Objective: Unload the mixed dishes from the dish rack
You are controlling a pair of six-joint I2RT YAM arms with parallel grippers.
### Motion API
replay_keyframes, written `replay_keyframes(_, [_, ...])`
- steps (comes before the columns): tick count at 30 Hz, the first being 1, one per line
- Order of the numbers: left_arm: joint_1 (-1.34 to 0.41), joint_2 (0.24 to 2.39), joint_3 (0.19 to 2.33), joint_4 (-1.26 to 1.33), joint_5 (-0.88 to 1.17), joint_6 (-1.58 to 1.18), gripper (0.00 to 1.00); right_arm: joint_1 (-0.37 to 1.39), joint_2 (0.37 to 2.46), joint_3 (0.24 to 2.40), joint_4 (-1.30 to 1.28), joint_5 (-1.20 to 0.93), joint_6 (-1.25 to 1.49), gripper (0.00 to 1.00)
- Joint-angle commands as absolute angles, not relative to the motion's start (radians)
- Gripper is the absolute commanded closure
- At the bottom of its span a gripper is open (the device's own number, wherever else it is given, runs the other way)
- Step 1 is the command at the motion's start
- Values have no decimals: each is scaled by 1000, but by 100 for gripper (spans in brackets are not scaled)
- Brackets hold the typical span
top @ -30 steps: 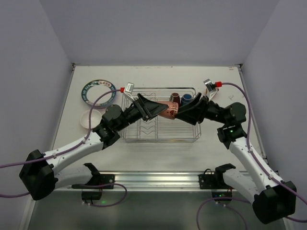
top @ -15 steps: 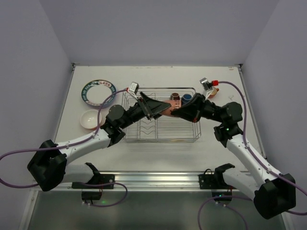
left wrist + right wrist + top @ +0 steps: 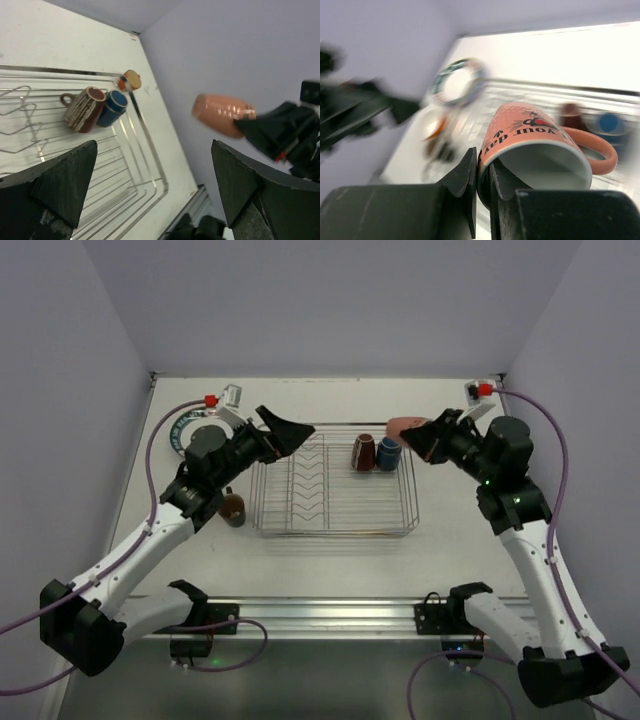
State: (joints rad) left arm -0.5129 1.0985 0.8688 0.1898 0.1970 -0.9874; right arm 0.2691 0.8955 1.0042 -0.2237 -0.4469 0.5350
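So we've got the dish rack [image 3: 330,530] mid-table, our left gripper [image 3: 288,432] spread wide over its far-left corner, our right gripper [image 3: 481,170] pinching the pink mug [image 3: 530,140] by the rim near the far-right corner, and the maroon mug [image 3: 363,451] and blue mug [image 3: 388,452] lying inside.
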Motion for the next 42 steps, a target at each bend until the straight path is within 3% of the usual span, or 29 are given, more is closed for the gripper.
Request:
replay_keyframes(1, [-514, 1023, 949, -6, 166, -723, 0, 34, 1010, 1155, -500, -128, 370, 100])
replay_keyframes(5, [-514, 1005, 1026, -205, 153, -599, 0, -92, 1269, 1342, -610, 52, 365, 100])
replay_keyframes(10, [-512, 957, 1088, -446, 221, -444, 0, -164, 1589, 1607, -695, 117, 345, 100])
replay_keyframes(13, [-514, 882, 1071, -498, 301, -367, 0, -181, 1776, 1756, -750, 144, 333, 100])
replay_keyframes(21, [-515, 755, 968, -512, 267, -311, 0, -181, 2175, 2158, -945, 181, 295, 100])
replay_keyframes(40, [-517, 741, 936, -494, 235, -308, 0, -187, 2347, 2227, -971, 95, 299, 98])
replay_keyframes(42, [-517, 739, 943, -508, 236, -311, 0, -187, 2329, 2223, -968, 107, 299, 85])
